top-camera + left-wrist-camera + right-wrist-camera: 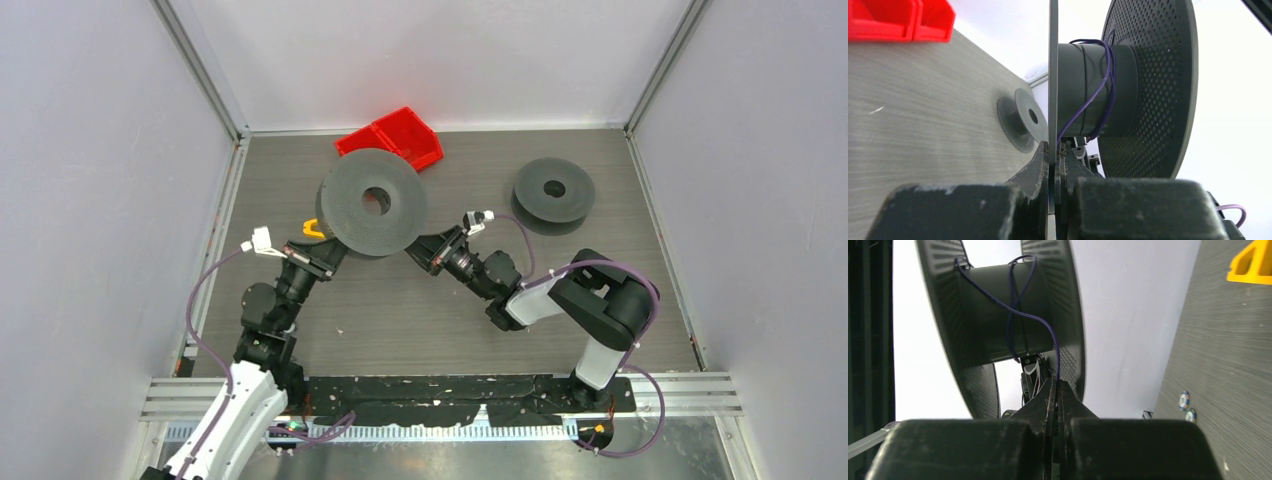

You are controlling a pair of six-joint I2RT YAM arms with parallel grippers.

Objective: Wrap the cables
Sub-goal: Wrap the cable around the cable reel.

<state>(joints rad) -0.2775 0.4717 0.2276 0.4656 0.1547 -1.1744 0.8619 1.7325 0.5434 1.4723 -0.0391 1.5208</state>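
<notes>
A big dark grey spool (372,203) is held tilted above the table between both arms. A thin purple cable (1108,65) loops loosely a few times round its hub (1083,90). My left gripper (1054,147) is shut on the thin rim of the near flange (1053,75); in the top view it (330,250) sits under the spool's lower left edge. My right gripper (1055,382) is shut on the cable (1058,355), which runs from its fingertips up to the hub (1008,315). In the top view the right gripper (418,250) is at the spool's lower right edge.
A second, smaller dark grey spool (553,193) lies flat at the back right, also in the left wrist view (1023,122). A red bin (395,137) stands upright at the back wall. A yellow piece (313,229) lies by the left gripper. Two small round tokens (1186,405) lie on the table.
</notes>
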